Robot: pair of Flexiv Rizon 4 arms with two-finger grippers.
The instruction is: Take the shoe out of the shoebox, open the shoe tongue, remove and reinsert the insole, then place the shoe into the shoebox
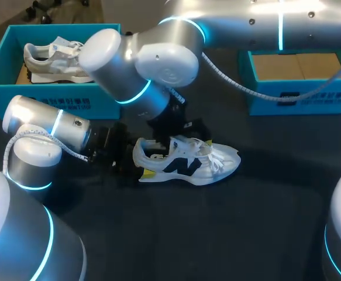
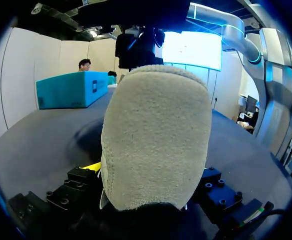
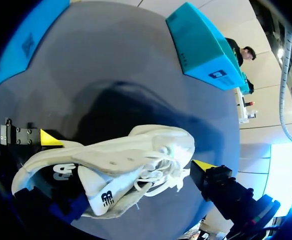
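A white shoe (image 1: pixel 188 163) with a black side mark stands upright on the dark table, toe to the right. My left gripper (image 1: pixel 138 164) is at its heel. In the left wrist view the grey heel (image 2: pixel 156 135) fills the gap, and both fingers press its sides. My right arm reaches in from above. Its gripper (image 1: pixel 182 137) hangs over the shoe's opening. In the right wrist view the right gripper (image 3: pixel 127 152) stands open, one finger at the opening and the other by the front of the shoe (image 3: pixel 115 160), whose tongue and laces face up.
A teal shoebox (image 1: pixel 41 93) at the back left holds a second shoe (image 1: pixel 53 58). Another teal shoebox (image 1: pixel 302 99) at the back right shows a bare cardboard floor. The right arm's elbow hangs between the boxes.
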